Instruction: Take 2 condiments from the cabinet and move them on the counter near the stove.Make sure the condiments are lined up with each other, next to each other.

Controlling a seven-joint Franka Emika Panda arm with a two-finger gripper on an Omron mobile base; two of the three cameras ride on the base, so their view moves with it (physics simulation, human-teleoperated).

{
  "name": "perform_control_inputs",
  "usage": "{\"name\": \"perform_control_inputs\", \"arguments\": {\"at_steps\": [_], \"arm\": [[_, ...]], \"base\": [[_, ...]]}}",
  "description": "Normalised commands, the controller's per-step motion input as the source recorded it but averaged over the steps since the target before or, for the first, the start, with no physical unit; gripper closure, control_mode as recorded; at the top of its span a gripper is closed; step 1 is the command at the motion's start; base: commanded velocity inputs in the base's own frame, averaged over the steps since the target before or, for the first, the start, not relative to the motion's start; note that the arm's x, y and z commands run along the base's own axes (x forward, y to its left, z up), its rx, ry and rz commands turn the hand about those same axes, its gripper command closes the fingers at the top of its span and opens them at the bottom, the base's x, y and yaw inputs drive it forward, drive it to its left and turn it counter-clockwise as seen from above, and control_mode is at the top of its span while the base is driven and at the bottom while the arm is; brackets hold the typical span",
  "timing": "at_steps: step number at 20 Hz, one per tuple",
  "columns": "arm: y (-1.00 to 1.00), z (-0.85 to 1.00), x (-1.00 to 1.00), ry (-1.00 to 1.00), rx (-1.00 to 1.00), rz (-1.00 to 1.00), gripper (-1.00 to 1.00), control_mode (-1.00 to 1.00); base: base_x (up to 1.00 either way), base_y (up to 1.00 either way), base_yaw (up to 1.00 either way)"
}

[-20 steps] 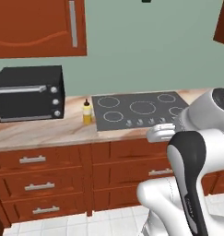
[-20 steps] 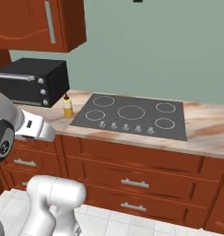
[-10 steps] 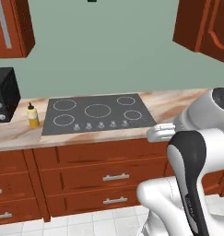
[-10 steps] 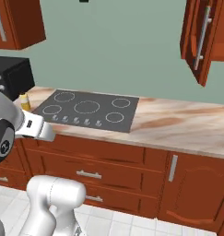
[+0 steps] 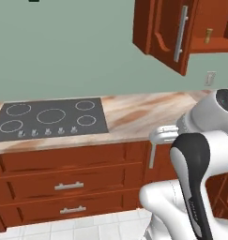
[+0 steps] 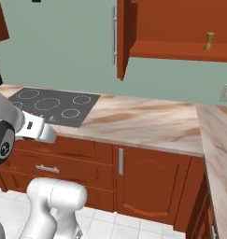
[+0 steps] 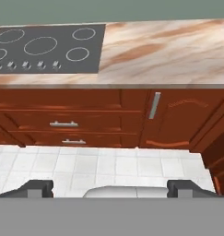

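The gripper (image 7: 111, 186) has its jaws spread wide and empty above the floor before the base cabinets, while the wooden shaker (image 6: 209, 41) stands on the open cabinet's (image 6: 171, 28) shelf.

Arm (image 5: 195, 164) folded, jaws wide apart

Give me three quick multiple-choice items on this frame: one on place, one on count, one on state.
1. Where is the wooden shaker?
A. on the cooktop
B. on the cabinet shelf
C. on the floor

2. How many ring burners are on the cooktop?
A. two
B. four
C. five

3. How does the cabinet door stand?
A. open
B. shut
C. removed

Answers:
1. B, it stands on the inner shelf of the wall cabinet.
2. C, five white rings are marked on the dark surface.
3. A, the door is swung out and the shelf shows.
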Motion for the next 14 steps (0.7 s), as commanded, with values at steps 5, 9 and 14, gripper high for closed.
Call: {"name": "perform_control_inputs", "arguments": {"at_steps": [5,9,14], "arm": [[0.00,0.00,0.00,0.00,0.00,0.00,-1.00,1.00],[0.00,0.00,0.00,0.00,0.00,0.00,-1.00,1.00],[0.00,0.00,0.00,0.00,0.00,0.00,-1.00,1.00]], "base": [[0.00,-0.95,0.03],[0.12,-0.83,0.00],[0.29,-0.65,0.01]]}}
